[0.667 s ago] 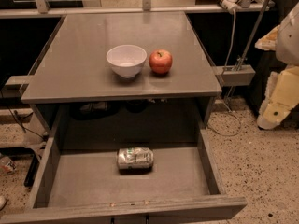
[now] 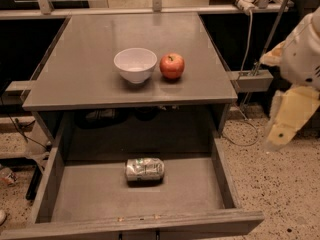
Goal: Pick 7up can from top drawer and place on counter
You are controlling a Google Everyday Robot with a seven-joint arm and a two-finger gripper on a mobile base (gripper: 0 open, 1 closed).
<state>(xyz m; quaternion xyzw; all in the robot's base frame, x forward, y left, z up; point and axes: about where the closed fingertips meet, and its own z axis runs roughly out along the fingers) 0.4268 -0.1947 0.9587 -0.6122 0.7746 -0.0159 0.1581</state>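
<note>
The 7up can (image 2: 144, 169), silvery with green and white markings and slightly dented, lies on its side in the middle of the open top drawer (image 2: 135, 223), toward its back. The grey counter (image 2: 90, 44) is above the drawer. My gripper (image 2: 286, 120) hangs at the right edge of the view, beside the counter's right side and above the floor. It is well to the right of the can and higher than it, and it holds nothing.
A white bowl (image 2: 135, 64) and a red apple (image 2: 172, 66) stand side by side near the counter's front edge. A white cable (image 2: 246, 39) hangs to the right of the counter. Speckled floor (image 2: 280, 194) lies right of the drawer.
My arm and gripper have moved slightly left and down at the right edge. The can, bowl and apple have not moved.
</note>
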